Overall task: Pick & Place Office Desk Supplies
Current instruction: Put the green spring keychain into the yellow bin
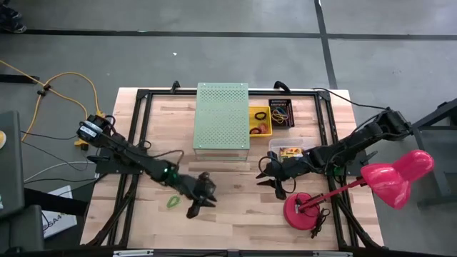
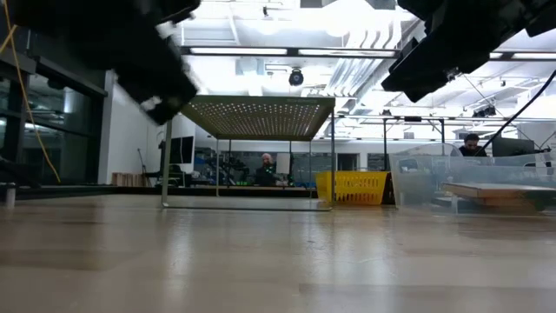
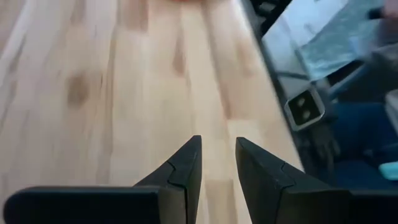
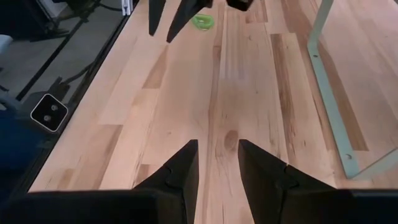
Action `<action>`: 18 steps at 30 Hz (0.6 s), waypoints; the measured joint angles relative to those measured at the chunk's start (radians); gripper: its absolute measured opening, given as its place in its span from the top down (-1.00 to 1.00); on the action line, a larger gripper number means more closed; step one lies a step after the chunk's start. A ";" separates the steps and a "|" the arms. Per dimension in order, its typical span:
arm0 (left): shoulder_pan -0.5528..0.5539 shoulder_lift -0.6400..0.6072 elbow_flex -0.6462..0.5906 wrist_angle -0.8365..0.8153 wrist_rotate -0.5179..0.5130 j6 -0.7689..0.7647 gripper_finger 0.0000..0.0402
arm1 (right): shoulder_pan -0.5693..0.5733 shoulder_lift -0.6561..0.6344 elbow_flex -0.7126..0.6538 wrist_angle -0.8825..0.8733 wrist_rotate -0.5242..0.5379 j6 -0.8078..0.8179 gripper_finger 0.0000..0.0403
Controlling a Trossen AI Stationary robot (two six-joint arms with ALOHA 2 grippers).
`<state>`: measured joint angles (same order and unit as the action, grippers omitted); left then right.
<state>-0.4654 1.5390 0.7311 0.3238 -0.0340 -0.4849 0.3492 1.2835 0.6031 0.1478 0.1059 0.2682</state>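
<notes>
A green elastic band loop [image 1: 173, 202] lies flat on the wooden table near the front, and also shows in the right wrist view as the green loop [image 4: 202, 20]. My left gripper [image 1: 200, 205] hovers just to the right of it, open, with nothing between its fingers [image 3: 217, 146]. My right gripper [image 1: 270, 182] hangs over the table's middle right, open and empty [image 4: 217, 149]. More band loops lie in a yellow tray [image 1: 259, 121] and a black tray [image 1: 280, 112]. A flat yellow crayon box [image 1: 289, 151] lies in a clear tub.
The large pale-green perforated box [image 1: 222, 118] stands on thin legs at the far middle. A pink desk lamp [image 1: 396, 175] with a red base [image 1: 303, 210] stands at the front right, close to my right arm. Bare wood lies between the two grippers.
</notes>
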 joint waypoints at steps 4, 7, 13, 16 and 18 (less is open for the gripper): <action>-0.070 -0.007 0.000 -0.073 -0.075 -0.112 0.53 | 0.000 0.000 0.000 0.000 0.000 -0.001 0.50; -0.114 -0.013 0.000 -0.143 -0.085 -0.212 0.53 | 0.000 0.000 0.000 0.000 0.000 -0.002 0.50; -0.181 -0.045 0.001 -0.440 -0.098 -0.467 0.53 | 0.000 0.000 0.000 0.000 0.000 -0.002 0.50; -0.206 -0.069 0.000 -0.582 -0.100 -0.576 0.53 | 0.000 0.000 0.000 0.000 0.004 -0.002 0.50; -0.224 -0.089 0.000 -0.640 -0.107 -0.611 0.53 | 0.000 0.000 0.000 0.005 0.011 -0.002 0.50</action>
<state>-0.6896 1.4497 0.7315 -0.3162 -0.1410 -1.0959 0.3489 1.2835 0.6030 0.1526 0.1168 0.2661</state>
